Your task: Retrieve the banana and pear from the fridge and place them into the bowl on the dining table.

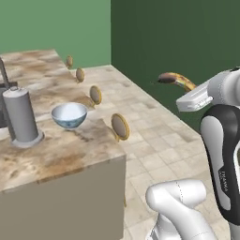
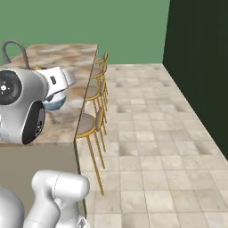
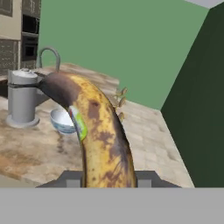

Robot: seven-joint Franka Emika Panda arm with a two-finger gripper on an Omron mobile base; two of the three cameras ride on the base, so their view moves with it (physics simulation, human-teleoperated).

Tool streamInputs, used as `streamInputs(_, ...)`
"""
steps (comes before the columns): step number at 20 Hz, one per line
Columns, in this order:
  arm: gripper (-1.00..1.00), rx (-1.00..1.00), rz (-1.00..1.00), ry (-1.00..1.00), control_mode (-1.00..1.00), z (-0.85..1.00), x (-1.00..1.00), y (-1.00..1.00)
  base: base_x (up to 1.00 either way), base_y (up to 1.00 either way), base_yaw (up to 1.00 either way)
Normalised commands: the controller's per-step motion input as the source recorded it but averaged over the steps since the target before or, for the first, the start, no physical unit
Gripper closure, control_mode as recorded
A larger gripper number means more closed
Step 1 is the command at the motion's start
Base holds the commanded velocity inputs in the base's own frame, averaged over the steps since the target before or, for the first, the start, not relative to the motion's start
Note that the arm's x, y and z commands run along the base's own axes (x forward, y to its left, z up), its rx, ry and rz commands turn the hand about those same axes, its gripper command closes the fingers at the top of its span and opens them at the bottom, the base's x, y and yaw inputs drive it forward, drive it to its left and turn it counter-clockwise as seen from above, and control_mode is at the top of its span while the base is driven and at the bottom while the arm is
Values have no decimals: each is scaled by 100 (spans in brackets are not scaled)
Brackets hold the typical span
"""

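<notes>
Gripping the banana [image 3: 103, 140] at its lower end, the gripper [image 3: 107, 178] has its fingers closed on the fruit, whose brown-mottled length rises up the hand view and curves left to a dark tip. In the left base view the banana [image 1: 177, 80] sticks out past the white hand, in the air off the table's edge, above the floor. The fingertips themselves are visible on either side of the fruit. Beyond, on the dining table [image 1: 65, 150], the pale blue-white bowl [image 1: 69, 115] stands with nothing visible in it, just right of a steel canister [image 1: 20, 117]. In the right base view the arm covers most of the bowl [image 2: 55, 102]. Round-seated stools [image 1: 120, 126] line the table's side; tiled floor [image 2: 147, 133] and green walls [image 1: 70, 28] lie behind.
</notes>
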Motion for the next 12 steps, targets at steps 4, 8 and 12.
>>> streamInputs(4, 100, 0, 0, 0, 100, 0, 0, 0, 56, -100, -1)
streamInputs(8, 100, 0, 0, 0, 100, 0, 0, 0, 68, -55, 7)
streamInputs(12, 100, 0, 0, 0, 100, 0, 0, 0, 65, -27, 31)
